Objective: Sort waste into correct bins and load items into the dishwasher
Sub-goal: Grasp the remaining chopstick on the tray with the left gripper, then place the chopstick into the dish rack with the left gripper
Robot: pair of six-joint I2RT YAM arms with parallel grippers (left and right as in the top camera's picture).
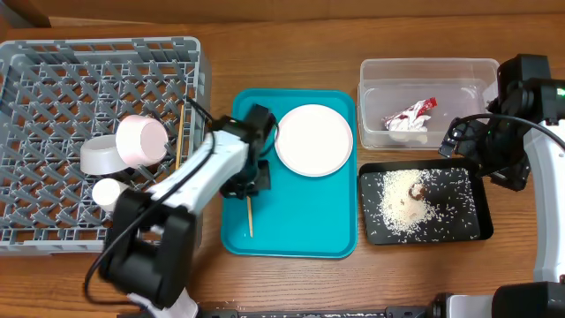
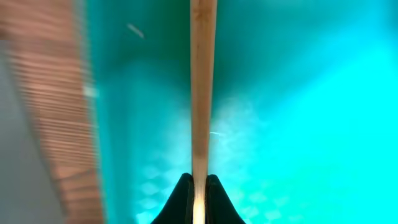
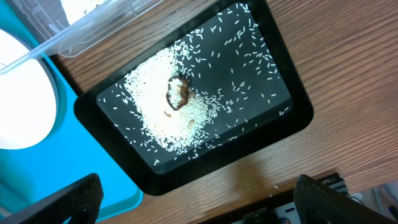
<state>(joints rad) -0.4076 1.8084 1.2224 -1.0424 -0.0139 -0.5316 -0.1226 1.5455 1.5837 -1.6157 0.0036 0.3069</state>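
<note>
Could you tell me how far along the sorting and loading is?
Done: the wrapper lies in the tub, rice and lump in the black tray; small plate, bowl, cup and one chopstick sit in the rack. In hand: the left end effector is shut on the second chopstick at the teal tray. Left: the large plate, on that tray.

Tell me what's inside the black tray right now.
The black tray holds a heap of white rice with scattered grains around it, and a small dark brown lump on the heap. Anything buried under the rice is hidden.
</note>
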